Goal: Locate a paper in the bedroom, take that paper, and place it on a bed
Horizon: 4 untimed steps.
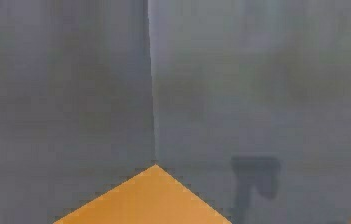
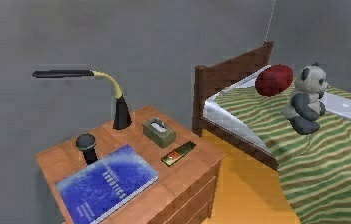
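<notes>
Paper, if the flat blue rectangle [image 2: 110,183] with pale markings is one, lies flat at the near edge of the tabletop [image 2: 61,158]. Its shape fits a sheet or a thin book equally; which it is cannot be told. State of the hand: cannot tell.

Also on this wooden tabletop:
- a small dark round object [image 2: 87,144], just beyond the blue rectangle's far left corner;
- a black desk lamp [image 2: 120,110] at the far side, its neck bending left to a long dark head;
- a small box [image 2: 160,128] to the right of the lamp base;
- a dark slim bar-shaped item [image 2: 178,153], near the right corner.

Right of the tabletop stands the bed [image 2: 323,160], with a brown wooden headboard [image 2: 228,80] and a green striped cover. A red cushion [image 2: 274,80] rests against the head end. A grey and white plush toy [image 2: 307,97] sits upright beside it.

An orange floor [image 2: 248,195] shows between the two pieces of furniture.

Forward view: two grey walls meet in a corner [image 1: 151,80] above orange floor.
</notes>
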### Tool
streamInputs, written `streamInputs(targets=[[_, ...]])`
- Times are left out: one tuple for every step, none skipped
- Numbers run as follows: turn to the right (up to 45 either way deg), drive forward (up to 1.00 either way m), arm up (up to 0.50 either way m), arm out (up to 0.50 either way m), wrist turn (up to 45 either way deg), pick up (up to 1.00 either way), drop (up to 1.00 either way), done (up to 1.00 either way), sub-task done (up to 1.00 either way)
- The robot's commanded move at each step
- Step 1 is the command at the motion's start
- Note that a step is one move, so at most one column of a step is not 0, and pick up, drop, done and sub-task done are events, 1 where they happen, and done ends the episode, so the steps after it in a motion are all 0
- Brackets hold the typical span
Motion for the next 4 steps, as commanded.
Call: streamInputs(targets=[[0.0,0.0,0.5,0.0,0.0,0.0,0.0,0.0,0.0],[0.0,0.0,0.26,0.0,0.0,0.0,0.0,0.0,0.0],[0.0,0.0,0.0,0.5,0.0,0.0,0.0,0.0,0.0],[0.0,0.0,0.0,0.0,45.0,0.0,0.0,0.0,0.0]])
